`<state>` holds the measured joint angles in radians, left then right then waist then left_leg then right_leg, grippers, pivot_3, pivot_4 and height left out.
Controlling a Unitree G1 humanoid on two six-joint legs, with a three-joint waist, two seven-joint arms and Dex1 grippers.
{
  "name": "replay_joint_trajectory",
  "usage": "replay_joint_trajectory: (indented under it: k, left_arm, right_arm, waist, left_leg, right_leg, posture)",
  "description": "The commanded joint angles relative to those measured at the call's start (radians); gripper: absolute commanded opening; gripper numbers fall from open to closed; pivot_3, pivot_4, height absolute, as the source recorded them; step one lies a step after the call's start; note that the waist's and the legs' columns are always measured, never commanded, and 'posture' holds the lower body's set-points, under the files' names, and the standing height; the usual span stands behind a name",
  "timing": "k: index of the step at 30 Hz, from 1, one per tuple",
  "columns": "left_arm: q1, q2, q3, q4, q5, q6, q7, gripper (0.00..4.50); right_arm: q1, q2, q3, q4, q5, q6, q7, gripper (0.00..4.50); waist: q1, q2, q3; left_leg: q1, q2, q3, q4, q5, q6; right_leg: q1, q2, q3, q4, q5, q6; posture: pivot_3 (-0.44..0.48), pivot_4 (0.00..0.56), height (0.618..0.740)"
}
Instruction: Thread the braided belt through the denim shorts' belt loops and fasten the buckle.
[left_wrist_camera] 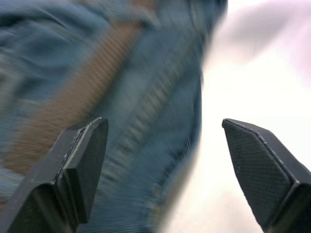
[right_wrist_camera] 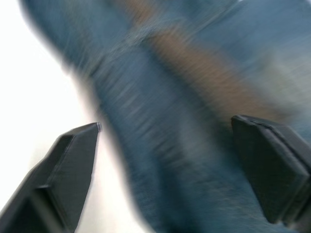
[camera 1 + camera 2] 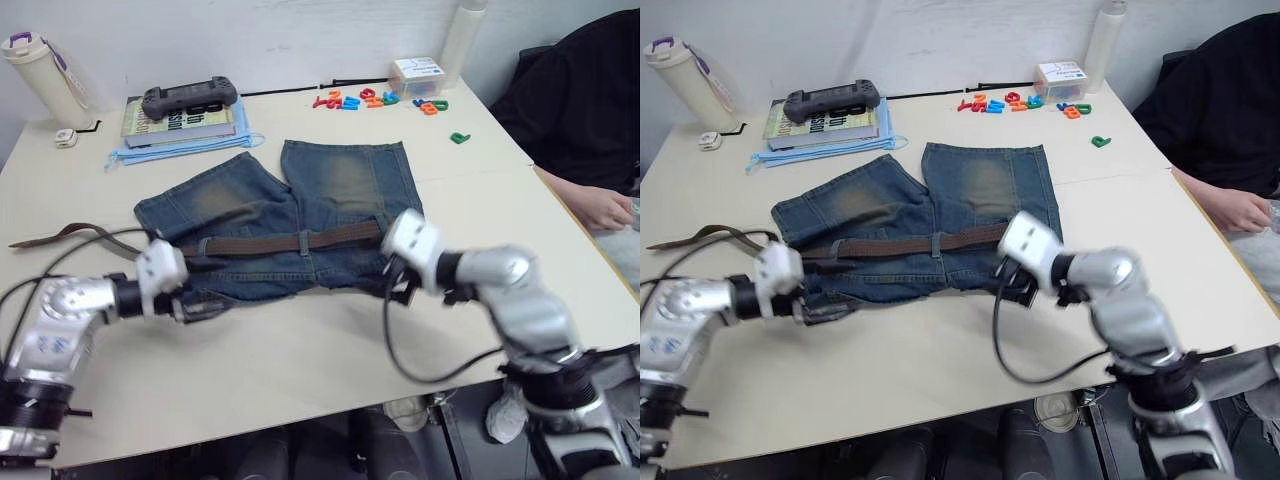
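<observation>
The denim shorts [image 3: 330, 185] lie flat in the middle of the table, waistband towards me. The braided belt [image 3: 260, 243] runs along the waistband under a belt loop [image 3: 304, 241]. Its free end [image 3: 60, 236] trails off to the left over the bare table. The buckle is hidden. My left gripper [image 3: 196, 306] is open at the waistband's left corner; its wrist view has denim and brown belt [image 1: 73, 92] between the fingers [image 1: 85, 165]. My right gripper [image 3: 396, 287] is open at the waistband's right end, low over the denim [image 2: 160, 160].
A game controller [image 3: 190, 98] rests on books over blue face masks [image 3: 180, 150] at the back left, near a white bottle [image 3: 40, 70]. Coloured letters [image 3: 375, 99] and a small box [image 3: 418, 76] lie at the back. A person's hand [image 3: 598, 208] rests at the right edge.
</observation>
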<state>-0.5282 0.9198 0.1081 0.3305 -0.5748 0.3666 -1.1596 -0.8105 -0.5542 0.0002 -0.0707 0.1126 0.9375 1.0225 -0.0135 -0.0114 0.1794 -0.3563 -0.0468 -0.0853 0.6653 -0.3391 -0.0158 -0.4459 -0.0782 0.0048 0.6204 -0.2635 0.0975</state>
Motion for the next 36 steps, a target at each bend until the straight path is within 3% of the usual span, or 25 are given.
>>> replay_joint_trajectory:
  k: [1, 5, 12, 20, 22, 25, 26, 27, 28, 30, 31, 33, 36]
  left_arm:
    - [-0.121, -0.015, -0.022, 0.238, 0.059, 0.039, -0.062, 4.18]
    - [-0.243, -0.054, -0.057, 0.449, 0.139, 0.021, -0.105, 4.18]
    - [-0.363, -0.116, -0.086, 0.722, 0.261, -0.024, -0.130, 4.18]
    - [-0.365, -0.128, -0.077, 0.804, 0.332, -0.052, -0.180, 4.18]
    - [-0.371, -0.129, -0.059, 0.811, 0.326, -0.047, -0.183, 4.18]
    - [-0.369, -0.129, -0.050, 0.803, 0.329, -0.050, -0.193, 3.37]
    - [-0.368, -0.129, -0.048, 0.800, 0.331, -0.052, -0.196, 2.82]
    - [-0.366, -0.130, -0.047, 0.795, 0.333, -0.057, -0.201, 2.60]
    - [-0.365, -0.131, -0.046, 0.792, 0.334, -0.060, -0.204, 2.05]
    - [-0.364, -0.135, -0.042, 0.786, 0.338, -0.064, -0.205, 1.33]
    - [-0.364, -0.137, -0.039, 0.783, 0.338, -0.067, -0.202, 0.93]
    - [-0.368, -0.145, -0.026, 0.767, 0.331, -0.081, -0.184, 0.16]
    - [-0.374, -0.152, -0.004, 0.722, 0.310, -0.076, -0.177, 0.14]
  right_arm:
    - [-0.108, -0.003, -0.018, 0.295, 0.042, -0.001, 0.003, 4.40]
    - [-0.192, 0.025, 0.000, 0.559, 0.064, -0.059, 0.032, 4.40]
    - [-0.266, 0.076, 0.028, 0.799, 0.102, -0.083, 0.137, 4.40]
    - [-0.312, 0.107, 0.028, 0.910, 0.098, -0.136, 0.168, 4.40]
    - [-0.318, 0.112, 0.020, 0.914, 0.105, -0.146, 0.174, 3.87]
    - [-0.325, 0.117, 0.007, 0.919, 0.117, -0.152, 0.182, 2.68]
    - [-0.328, 0.118, 0.006, 0.923, 0.119, -0.154, 0.183, 2.08]
    - [-0.330, 0.118, 0.006, 0.925, 0.120, -0.157, 0.185, 1.84]
    - [-0.332, 0.120, 0.005, 0.929, 0.122, -0.161, 0.186, 1.24]
    - [-0.336, 0.121, 0.005, 0.937, 0.123, -0.170, 0.186, 0.47]
    - [-0.336, 0.121, 0.007, 0.939, 0.122, -0.176, 0.185, 0.22]
    - [-0.329, 0.118, 0.007, 0.918, 0.125, -0.198, 0.192, 0.20]
    - [-0.311, 0.102, -0.004, 0.841, 0.148, -0.220, 0.218, 0.20]
  waist:
    - [-0.002, 0.000, 0.000]
    - [-0.014, 0.000, 0.000]
    - [-0.032, -0.001, 0.000]
    - [-0.041, -0.001, 0.000]
    - [-0.042, -0.001, 0.000]
    - [-0.041, -0.001, 0.000]
    - [-0.041, -0.001, 0.000]
    - [-0.041, -0.001, 0.000]
    - [-0.041, -0.001, 0.000]
    - [-0.041, -0.001, 0.000]
    - [-0.040, -0.001, 0.000]
    - [-0.040, -0.001, 0.000]
    - [-0.040, -0.001, 0.000]
  left_leg:
    - [0.000, -0.001, 0.000, 0.000, 0.000, 0.000]
    - [-0.003, -0.002, 0.004, -0.001, 0.000, 0.002]
    - [-0.016, -0.004, 0.013, 0.007, -0.002, 0.004]
    - [-0.016, -0.005, 0.013, 0.011, -0.002, 0.005]
    - [-0.016, -0.006, 0.013, 0.011, -0.002, 0.005]
    - [-0.017, -0.007, 0.013, 0.012, -0.003, 0.006]
    - [-0.017, -0.007, 0.013, 0.013, -0.003, 0.006]
    - [-0.017, -0.007, 0.013, 0.013, -0.003, 0.006]
    - [-0.017, -0.008, 0.013, 0.014, -0.003, 0.006]
    - [-0.017, -0.008, 0.013, 0.014, -0.003, 0.007]
    - [-0.017, -0.008, 0.013, 0.014, -0.003, 0.007]
    - [-0.017, -0.008, 0.013, 0.015, -0.003, 0.007]
    - [-0.018, -0.009, 0.013, 0.016, -0.004, 0.008]
  right_leg:
    - [0.000, 0.000, 0.000, 0.001, 0.000, 0.000]
    - [-0.004, 0.000, -0.002, 0.003, 0.000, 0.001]
    - [-0.020, -0.005, -0.006, 0.007, 0.002, 0.004]
    - [-0.020, -0.013, -0.006, 0.011, 0.002, 0.004]
    - [-0.020, -0.015, -0.008, 0.011, 0.002, 0.004]
    - [-0.020, -0.017, -0.012, 0.012, 0.002, 0.004]
    - [-0.020, -0.017, -0.013, 0.013, 0.002, 0.004]
    - [-0.020, -0.018, -0.014, 0.013, 0.002, 0.004]
    - [-0.020, -0.018, -0.014, 0.013, 0.002, 0.004]
    - [-0.020, -0.019, -0.015, 0.014, 0.002, 0.004]
    - [-0.020, -0.019, -0.016, 0.014, 0.002, 0.004]
    - [-0.020, -0.020, -0.017, 0.015, 0.002, 0.004]
    - [-0.020, -0.021, -0.018, 0.015, 0.002, 0.004]
  posture:
    - [0.000, 0.150, 0.713]
    - [0.000, 0.150, 0.713]
    - [0.000, 0.150, 0.713]
    - [0.000, 0.150, 0.713]
    - [0.000, 0.150, 0.713]
    - [0.000, 0.150, 0.713]
    - [0.000, 0.150, 0.713]
    - [0.000, 0.150, 0.713]
    - [0.000, 0.150, 0.713]
    - [0.000, 0.150, 0.713]
    - [0.000, 0.150, 0.713]
    - [0.000, 0.150, 0.713]
    - [0.000, 0.150, 0.713]
